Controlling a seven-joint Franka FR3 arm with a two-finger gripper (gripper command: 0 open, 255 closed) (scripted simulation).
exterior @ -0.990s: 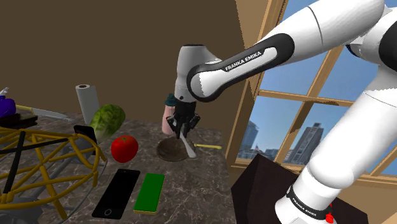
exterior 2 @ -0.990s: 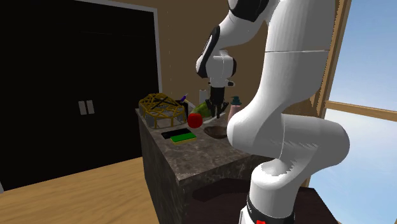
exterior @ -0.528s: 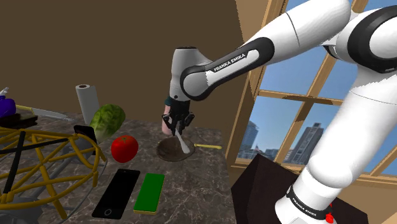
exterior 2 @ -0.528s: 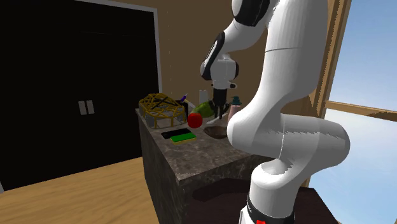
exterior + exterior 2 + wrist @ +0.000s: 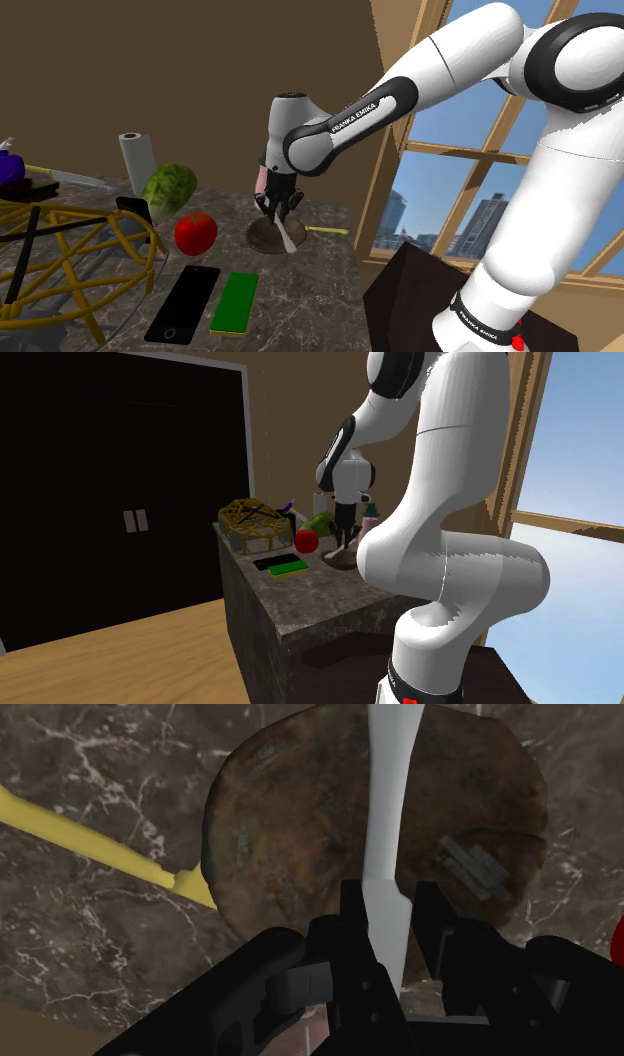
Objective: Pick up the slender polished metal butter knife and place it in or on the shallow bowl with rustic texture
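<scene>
Since a second ago the arm has dropped and swung its elbow outward, bringing the all-black two-finger gripper (image 5: pixel 277 216) lower over the shallow round brown bowl (image 5: pixel 266 237) with a rough, mottled surface. The fingers (image 5: pixel 352 909) are clamped on the blade of the slender pale grey butter knife (image 5: pixel 392 794). It is a smooth, plain piece that narrows in the middle and widens toward its far end, which is cut off at the wrist view's edge. In the shoulder view the butter knife (image 5: pixel 288 238) hangs slanted from the gripper over the bowl's near rim, and whether its lower end touches the bowl cannot be told. In the wrist view the handle crosses above the bowl (image 5: pixel 290 834), whose floor bears a small grey streaked patch too vague to identify. A long yellow strip (image 5: pixel 100 844) lies on the dark veined marble counter (image 5: pixel 320 290), one end at the bowl's rim. A pink bottle with a teal top (image 5: pixel 261 183) stands behind the gripper, mostly hidden by it. In the second exterior view the white arm covers much of the bowl (image 5: pixel 336 559). The yellow wire basket (image 5: pixel 70 250) is cut off by the shoulder view's left edge, and what lies in it is hard to make out.
</scene>
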